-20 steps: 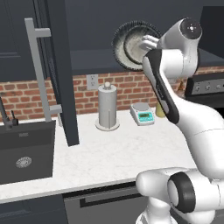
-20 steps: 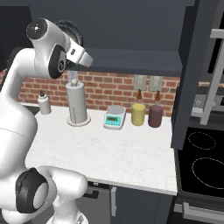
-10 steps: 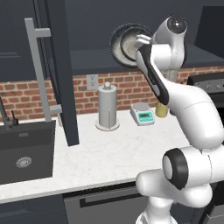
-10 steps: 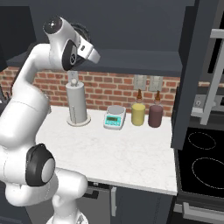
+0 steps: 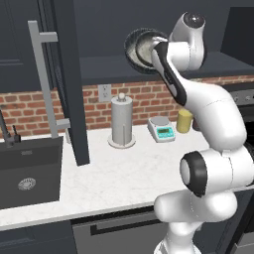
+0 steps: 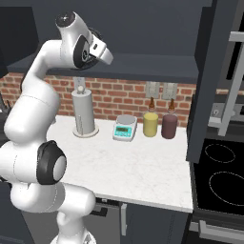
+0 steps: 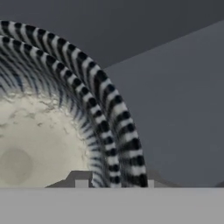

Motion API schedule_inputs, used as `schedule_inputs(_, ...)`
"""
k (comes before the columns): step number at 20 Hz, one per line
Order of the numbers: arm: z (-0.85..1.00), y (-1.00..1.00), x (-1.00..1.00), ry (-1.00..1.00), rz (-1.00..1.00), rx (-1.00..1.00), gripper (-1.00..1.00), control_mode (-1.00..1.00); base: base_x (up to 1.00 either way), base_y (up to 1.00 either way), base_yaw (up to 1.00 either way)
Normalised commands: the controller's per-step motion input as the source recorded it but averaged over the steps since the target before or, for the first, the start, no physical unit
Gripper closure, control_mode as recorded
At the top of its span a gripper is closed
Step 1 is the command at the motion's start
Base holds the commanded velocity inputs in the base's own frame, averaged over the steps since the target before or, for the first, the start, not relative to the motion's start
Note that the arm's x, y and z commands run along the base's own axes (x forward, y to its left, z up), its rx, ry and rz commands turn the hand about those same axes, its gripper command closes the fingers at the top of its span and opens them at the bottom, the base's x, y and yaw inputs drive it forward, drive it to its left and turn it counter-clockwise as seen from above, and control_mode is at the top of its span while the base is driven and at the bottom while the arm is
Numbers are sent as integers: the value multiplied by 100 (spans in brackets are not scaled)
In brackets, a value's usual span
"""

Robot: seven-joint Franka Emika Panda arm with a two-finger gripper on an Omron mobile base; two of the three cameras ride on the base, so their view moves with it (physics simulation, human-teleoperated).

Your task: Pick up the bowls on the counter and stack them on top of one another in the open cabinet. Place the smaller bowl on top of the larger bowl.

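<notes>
I see my gripper (image 7: 114, 183) pinching the rims of two nested bowls (tipped on their side) up in the open cabinet (image 5: 149, 67).

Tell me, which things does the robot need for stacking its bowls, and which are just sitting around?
For the job: two nested bowls, held on their side by the gripper; open cabinet; counter.

Just sitting around: paper-towel holder; kitchen scale; yellow jar; dark red jar; stove.
</notes>
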Motion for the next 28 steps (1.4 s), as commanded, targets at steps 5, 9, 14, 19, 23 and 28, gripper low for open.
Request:
schedule_inputs(5, 0, -8, 11, 0, -3, 0, 100, -100, 0, 0, 0)
schedule_inputs(9, -1, -3, 21, 0, -7, 0, 100, -100, 0, 0, 0)
schedule_inputs(14, -7, -4, 24, 0, -10, 0, 100, -100, 0, 0, 0)
schedule_inputs(19, -7, -1, 11, 0, -7, 0, 100, -100, 0, 0, 0)
schedule_inputs(23, -2, 0, 0, 1, -3, 0, 100, -100, 0, 0, 0)
schedule_inputs(28, 0, 0, 0, 0, 0, 0, -100, -100, 0, 0, 0)
